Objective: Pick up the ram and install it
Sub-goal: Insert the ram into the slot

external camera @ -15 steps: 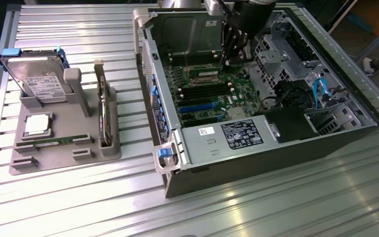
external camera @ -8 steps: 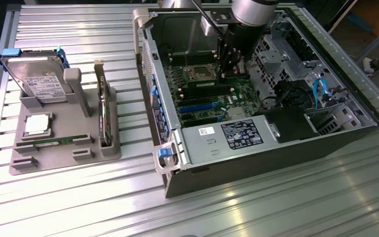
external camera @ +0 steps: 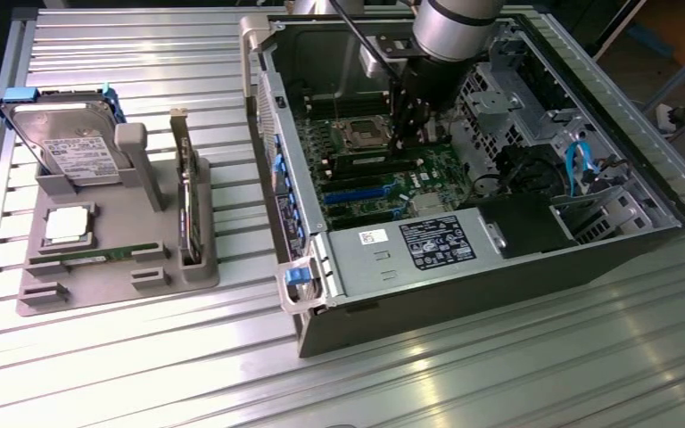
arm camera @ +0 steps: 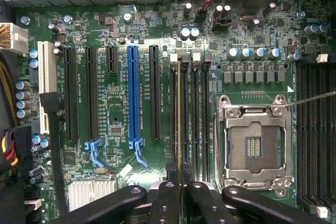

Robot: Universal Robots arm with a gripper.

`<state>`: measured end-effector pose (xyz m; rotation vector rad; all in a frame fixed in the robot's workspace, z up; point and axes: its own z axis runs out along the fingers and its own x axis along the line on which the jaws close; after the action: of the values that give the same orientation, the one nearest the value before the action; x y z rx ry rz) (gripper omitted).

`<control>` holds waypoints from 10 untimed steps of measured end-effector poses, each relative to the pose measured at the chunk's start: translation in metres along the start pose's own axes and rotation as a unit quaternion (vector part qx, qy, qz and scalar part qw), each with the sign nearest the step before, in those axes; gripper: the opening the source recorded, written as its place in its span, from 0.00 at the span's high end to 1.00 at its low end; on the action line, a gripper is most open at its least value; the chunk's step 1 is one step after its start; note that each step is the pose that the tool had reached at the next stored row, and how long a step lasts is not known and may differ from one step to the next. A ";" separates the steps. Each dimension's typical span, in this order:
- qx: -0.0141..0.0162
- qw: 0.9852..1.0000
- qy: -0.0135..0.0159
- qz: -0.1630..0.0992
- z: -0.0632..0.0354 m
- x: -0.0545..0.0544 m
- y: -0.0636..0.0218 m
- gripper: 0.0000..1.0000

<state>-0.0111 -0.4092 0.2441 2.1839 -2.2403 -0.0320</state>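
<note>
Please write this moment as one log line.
gripper: shut on ram | ram: edge-on, lined up with memory slots | beside: empty processor socket

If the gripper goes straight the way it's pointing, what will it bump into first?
Probably the black memory slots beside the empty CPU socket: the ram in the gripper points right at them, though the gap is hard to judge.

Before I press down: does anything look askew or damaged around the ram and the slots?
Nothing stands out. The ram sits edge-on in the gripper, parallel with the memory slots beside the empty CPU socket; no visible damage.
</note>
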 end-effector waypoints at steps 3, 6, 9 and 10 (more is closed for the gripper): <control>0.000 1.000 0.000 0.000 0.0001 0.000 0.0000 0.88; 0.000 1.000 0.000 -0.001 0.0002 0.000 0.0000 0.88; 0.000 1.000 -0.002 -0.001 0.0001 0.000 0.0001 0.88; 0.000 1.000 -0.002 -0.002 0.0002 0.000 0.0001 0.88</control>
<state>-0.0112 -0.4092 0.2440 2.1902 -2.2391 -0.0370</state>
